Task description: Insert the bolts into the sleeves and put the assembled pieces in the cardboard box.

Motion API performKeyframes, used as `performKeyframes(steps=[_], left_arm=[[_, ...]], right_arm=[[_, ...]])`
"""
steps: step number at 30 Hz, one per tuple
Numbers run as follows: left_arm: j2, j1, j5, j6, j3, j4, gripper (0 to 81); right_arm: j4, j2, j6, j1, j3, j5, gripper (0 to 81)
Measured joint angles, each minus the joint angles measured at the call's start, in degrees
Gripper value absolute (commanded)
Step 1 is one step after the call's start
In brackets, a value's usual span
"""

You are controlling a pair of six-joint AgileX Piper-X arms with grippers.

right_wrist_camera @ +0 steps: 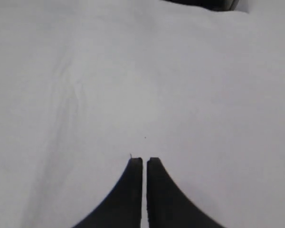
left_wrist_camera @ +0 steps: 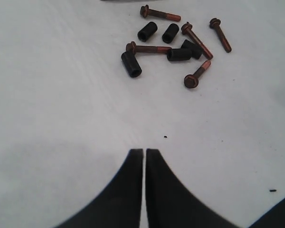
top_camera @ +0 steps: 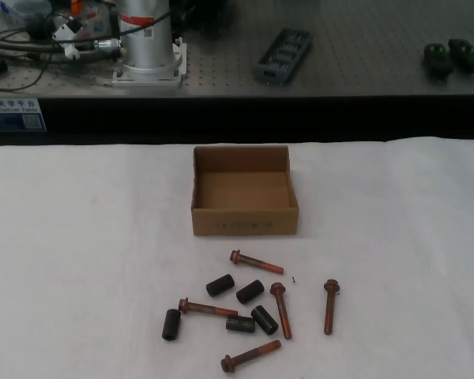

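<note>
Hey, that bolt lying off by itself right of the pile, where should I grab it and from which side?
Probably mid-shank, coming straight down from above. The lone bolt lies flat on the white cloth, head toward the cardboard box, with bare cloth on both long sides, so a grasp across the shank should clear the neighbouring bolt.
</note>
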Motion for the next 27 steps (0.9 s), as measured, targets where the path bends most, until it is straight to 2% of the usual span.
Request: performKeyframes(steps=[4, 10, 13, 15, 22, 27], left_arm=[[0.0, 0.0, 0.14, -0.73, 0.0, -0.55, 2.0], [0.38, 0.0, -3.03, -6.94, 0.0, -2.21, 0.6], [3.92, 0.0, -4.68, -11.1, -0.1, -2.84, 0.6], [8.22, 0.0, -5.1, -11.74, -0.1, -4.59, 0.6], [16.94, 0.0, -8.64, -12.33, -1.27, -5.69, 0.6], [28.11, 0.0, -10.58, -12.37, -4.77, -7.2, 0.6]], right_arm=[[-6.76, 0.0, 1.48, 0.0, 0.0, -0.89, 3.6], [-15.05, 0.0, 21.04, 0.0, 0.0, -11.18, 3.6], [-13.41, 0.43, 26.63, 0.0, 0.0, -16.79, 3.6], [-12.68, 2.4, 29.67, 0.0, -0.12, -17.72, 3.6], [-10.96, 16.95, 32.11, 0.0, -6.51, -19.82, 3.6], [-11.11, 29.46, 32.11, 0.0, -14.29, -22.38, 3.6]])
